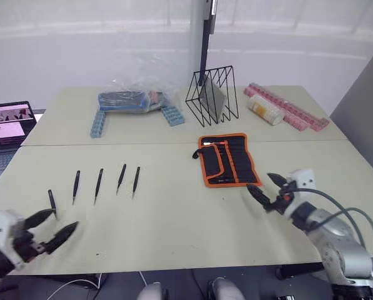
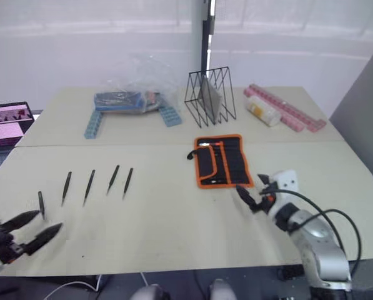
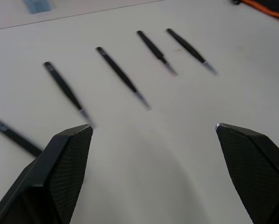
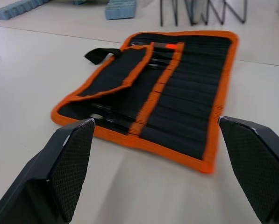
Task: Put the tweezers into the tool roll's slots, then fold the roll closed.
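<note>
The left end effector (image 1: 54, 227) hovers spread wide and empty at the table's (image 1: 174, 219) near left corner, just short of the five tweezers (image 1: 99, 184) lying in a row. Right of centre the tool roll (image 1: 228, 160) lies unfolded, slots (image 4: 190, 102) up; the right end effector (image 1: 265, 187), also wide and empty, hangs just beside its near edge.

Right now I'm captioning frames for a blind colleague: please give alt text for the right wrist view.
An open tool roll, black with orange edging, lies flat on a pale table just beyond the right gripper, whose two black fingers stand wide apart. A black strap sticks out from its left side, and blue blocks lie beyond.
</note>
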Action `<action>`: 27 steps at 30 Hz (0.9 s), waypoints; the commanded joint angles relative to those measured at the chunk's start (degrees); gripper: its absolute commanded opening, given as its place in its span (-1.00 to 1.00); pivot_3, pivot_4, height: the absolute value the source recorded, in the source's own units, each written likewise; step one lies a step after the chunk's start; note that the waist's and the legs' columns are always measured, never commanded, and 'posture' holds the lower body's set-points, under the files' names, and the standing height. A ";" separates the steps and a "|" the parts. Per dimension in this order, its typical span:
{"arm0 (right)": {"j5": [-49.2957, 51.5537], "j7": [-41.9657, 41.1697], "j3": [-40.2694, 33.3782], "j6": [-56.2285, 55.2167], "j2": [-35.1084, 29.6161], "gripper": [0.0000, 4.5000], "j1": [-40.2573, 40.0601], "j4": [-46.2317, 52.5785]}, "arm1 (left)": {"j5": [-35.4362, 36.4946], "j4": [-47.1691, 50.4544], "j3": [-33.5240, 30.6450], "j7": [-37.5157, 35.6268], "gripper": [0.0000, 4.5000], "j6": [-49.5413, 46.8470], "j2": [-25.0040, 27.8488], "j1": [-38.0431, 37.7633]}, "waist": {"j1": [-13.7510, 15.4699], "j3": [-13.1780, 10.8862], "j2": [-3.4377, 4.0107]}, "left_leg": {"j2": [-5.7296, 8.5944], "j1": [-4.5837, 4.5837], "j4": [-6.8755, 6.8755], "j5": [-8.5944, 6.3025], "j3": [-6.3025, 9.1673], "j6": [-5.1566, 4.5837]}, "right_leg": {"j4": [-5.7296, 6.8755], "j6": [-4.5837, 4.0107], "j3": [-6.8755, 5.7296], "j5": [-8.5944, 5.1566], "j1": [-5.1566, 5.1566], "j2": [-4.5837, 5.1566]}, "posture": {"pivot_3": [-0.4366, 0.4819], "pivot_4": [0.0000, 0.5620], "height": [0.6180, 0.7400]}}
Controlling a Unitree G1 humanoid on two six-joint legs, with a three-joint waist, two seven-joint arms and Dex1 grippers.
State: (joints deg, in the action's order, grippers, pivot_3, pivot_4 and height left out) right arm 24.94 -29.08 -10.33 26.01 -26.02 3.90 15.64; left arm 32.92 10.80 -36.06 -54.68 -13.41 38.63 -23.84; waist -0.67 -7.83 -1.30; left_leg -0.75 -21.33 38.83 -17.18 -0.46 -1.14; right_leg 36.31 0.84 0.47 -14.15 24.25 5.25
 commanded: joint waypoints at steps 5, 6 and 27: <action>0.64 12.00 3.18 11.11 9.76 0.99 8.22 0.01 | 2.39 17.16 9.29 6.36 1.00 -5.53 -2.01 4.21 | 0.03 -0.01 0.02 | 0.03 0.00 0.02 0.02 0.00 0.02 | 0.03 -0.01 0.00 0.01 -0.03 -0.04 | -0.05 -0.47 0.74; 0.41 13.41 3.47 11.96 11.19 0.99 9.00 -0.49 | 2.20 17.84 10.19 6.70 1.00 -5.86 -1.86 5.01 | -0.04 -0.01 0.02 | 0.04 0.00 0.02 0.02 0.00 0.02 | 0.05 -0.01 0.00 0.01 -0.02 -0.08 | -0.05 -0.47 0.74; -3.40 17.73 7.19 8.81 21.95 0.99 16.92 -11.91 | 1.59 22.70 13.57 6.67 1.00 -6.94 -0.07 7.06 | -0.24 -0.01 0.03 | 0.05 0.21 0.13 0.03 -0.32 -0.01 | 0.45 0.00 0.00 0.00 0.03 -0.93 | -0.05 -0.47 0.74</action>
State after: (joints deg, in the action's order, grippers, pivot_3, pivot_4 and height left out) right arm 21.46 -11.17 -2.80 35.98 -4.58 19.87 3.79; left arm 33.98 31.76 -21.47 -47.86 -21.37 37.96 -16.87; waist -0.90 -7.85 -1.27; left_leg -0.70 -21.12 38.96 -17.16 -0.77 -1.15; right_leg 36.77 0.83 0.47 -14.15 24.28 4.31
